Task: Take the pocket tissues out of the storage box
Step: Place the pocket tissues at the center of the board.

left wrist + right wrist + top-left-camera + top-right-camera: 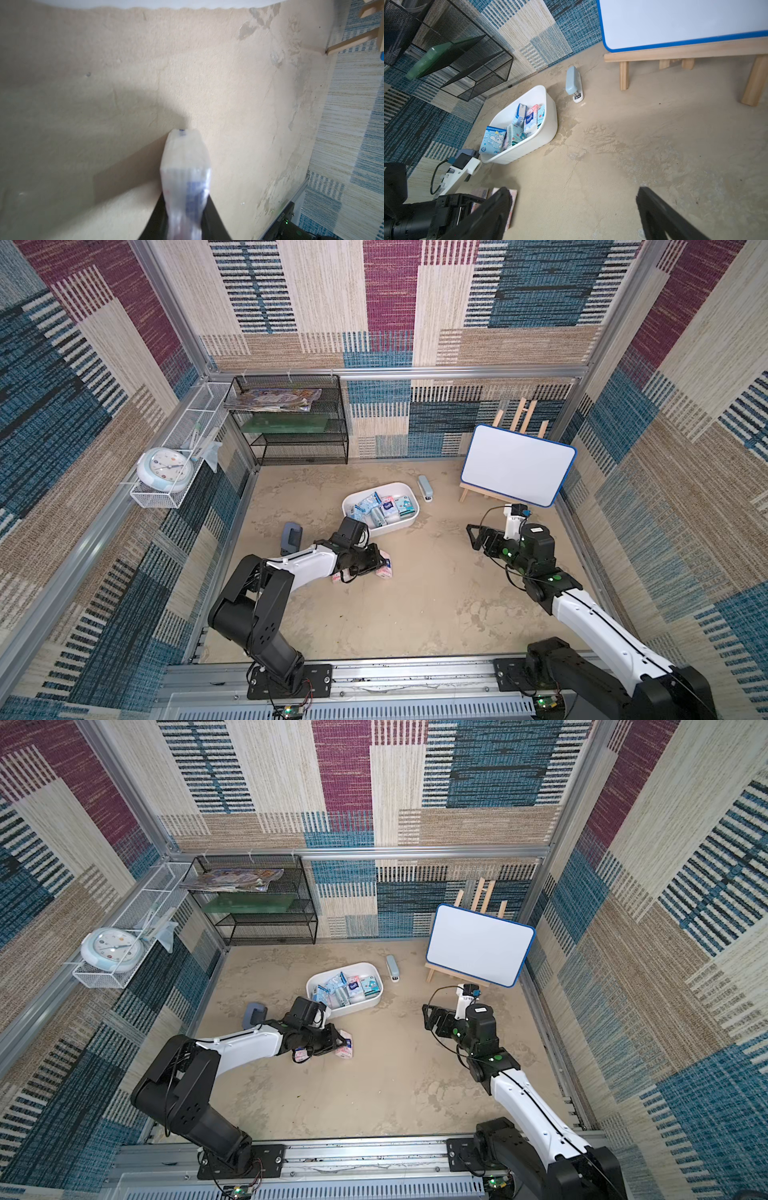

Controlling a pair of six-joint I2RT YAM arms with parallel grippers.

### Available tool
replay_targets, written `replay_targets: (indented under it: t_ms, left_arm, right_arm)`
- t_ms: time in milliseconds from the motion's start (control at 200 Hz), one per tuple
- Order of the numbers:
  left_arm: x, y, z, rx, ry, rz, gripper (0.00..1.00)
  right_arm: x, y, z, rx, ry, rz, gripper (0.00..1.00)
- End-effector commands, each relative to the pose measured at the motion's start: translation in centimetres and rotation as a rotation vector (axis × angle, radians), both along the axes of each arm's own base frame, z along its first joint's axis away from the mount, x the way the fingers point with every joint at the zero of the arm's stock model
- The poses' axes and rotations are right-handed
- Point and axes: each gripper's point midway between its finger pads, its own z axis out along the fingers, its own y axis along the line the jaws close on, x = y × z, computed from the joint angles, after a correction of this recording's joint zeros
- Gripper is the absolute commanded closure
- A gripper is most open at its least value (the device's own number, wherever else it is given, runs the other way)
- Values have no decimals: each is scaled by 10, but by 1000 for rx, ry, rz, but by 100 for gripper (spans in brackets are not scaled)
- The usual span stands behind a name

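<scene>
The white storage box [400, 486] [362, 965] [550, 124] sits mid-table with several pocket tissues [382, 506] [519, 122] in it, pink, light blue and teal. Just in front of the box, my left gripper [380, 562] [343, 1042] [185, 199] is shut on a white, blue-printed packet [185, 166], low over the table. A pink packet [384, 573] [513, 199] is partly hidden by the arm. My right gripper [473, 537] [428, 1017] [573, 193] hovers open and empty to the right of the box.
A light blue stapler [426, 488] [574, 85] lies right of the box. A dark grey-blue desk tool [291, 538] lies left of it. A whiteboard on a wooden easel [517, 464] stands back right. At the back left are a black mesh shelf [291, 418] and a white wire basket [166, 497].
</scene>
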Motion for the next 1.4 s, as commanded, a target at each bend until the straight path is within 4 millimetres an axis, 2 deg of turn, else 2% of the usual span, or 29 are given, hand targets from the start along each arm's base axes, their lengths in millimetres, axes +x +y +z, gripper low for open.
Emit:
replay_targets:
  t_ms: [0, 175, 661, 786, 962, 1192, 1397]
  left_arm:
    - [0, 1, -4, 17, 2, -11, 91]
    - [-3, 7, -9, 55, 12, -13, 86]
    - [-6, 23, 2, 149, -14, -28, 57]
    - [-6, 28, 7, 174, -23, -24, 50]
    - [-8, 33, 24, 182, -55, -27, 44]
    - [-11, 47, 55, 217, -123, -14, 40]
    - [-17, 72, 83, 288, -239, 32, 35]
  right_arm:
    - [2, 0, 4, 7, -14, -9, 1]
    - [2, 0, 5, 4, -15, -13, 1]
    - [3, -3, 4, -44, 9, -15, 1]
    - [4, -2, 3, -51, 25, -10, 0]
    - [9, 0, 2, -56, 70, -18, 0]
    - [22, 24, -2, -91, 148, 40, 5]
    - [45, 70, -9, -154, 210, 144, 12]
